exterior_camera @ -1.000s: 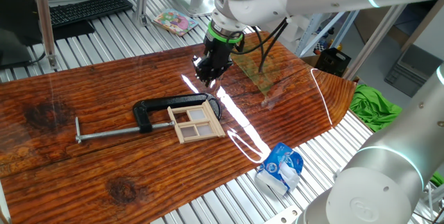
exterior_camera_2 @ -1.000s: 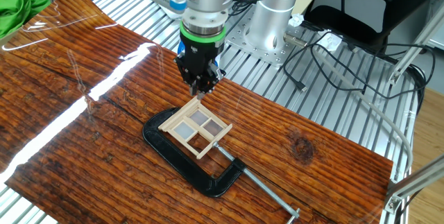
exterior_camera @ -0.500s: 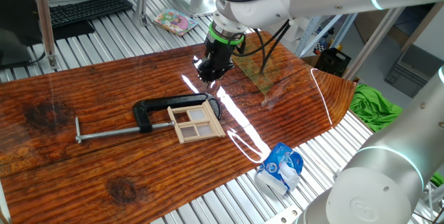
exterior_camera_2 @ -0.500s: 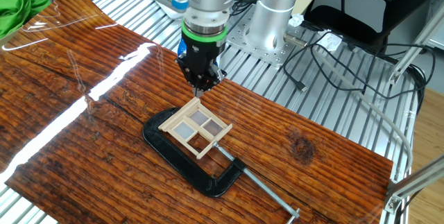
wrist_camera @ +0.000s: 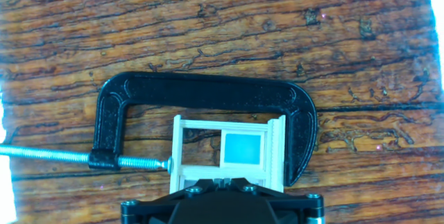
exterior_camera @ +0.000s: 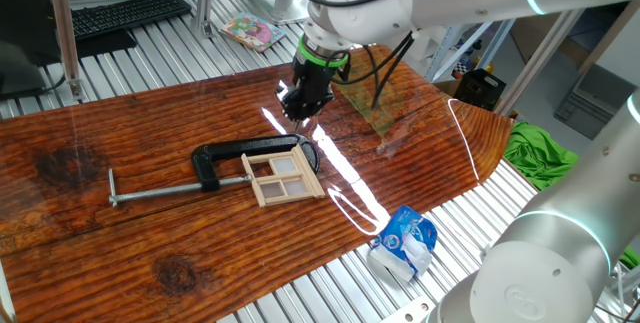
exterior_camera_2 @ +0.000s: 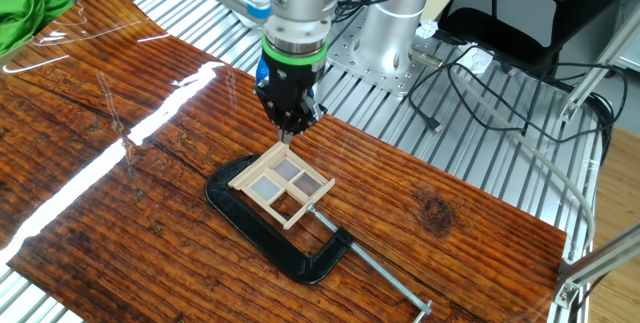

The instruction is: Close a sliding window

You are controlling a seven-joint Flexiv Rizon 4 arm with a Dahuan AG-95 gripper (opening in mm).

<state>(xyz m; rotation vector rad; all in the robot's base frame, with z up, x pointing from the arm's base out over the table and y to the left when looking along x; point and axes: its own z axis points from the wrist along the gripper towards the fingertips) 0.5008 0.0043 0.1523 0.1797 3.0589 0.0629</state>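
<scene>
the small light-wood four-pane sliding window (exterior_camera_2: 281, 184) is held flat on the dark wooden table (exterior_camera_2: 120, 203) by a black metal c-clamp (exterior_camera_2: 290, 248). the black two-finger gripper (exterior_camera_2: 290, 129) is seen above its far edge, with the jaws nearly together and nothing between them. if the sash is missed, the frame could be pushed instead and twisted in the clamp.

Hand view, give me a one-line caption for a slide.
Looking down from the gripper at a small wooden window held flat in a black C-clamp on a dark wood-grain table.
</scene>
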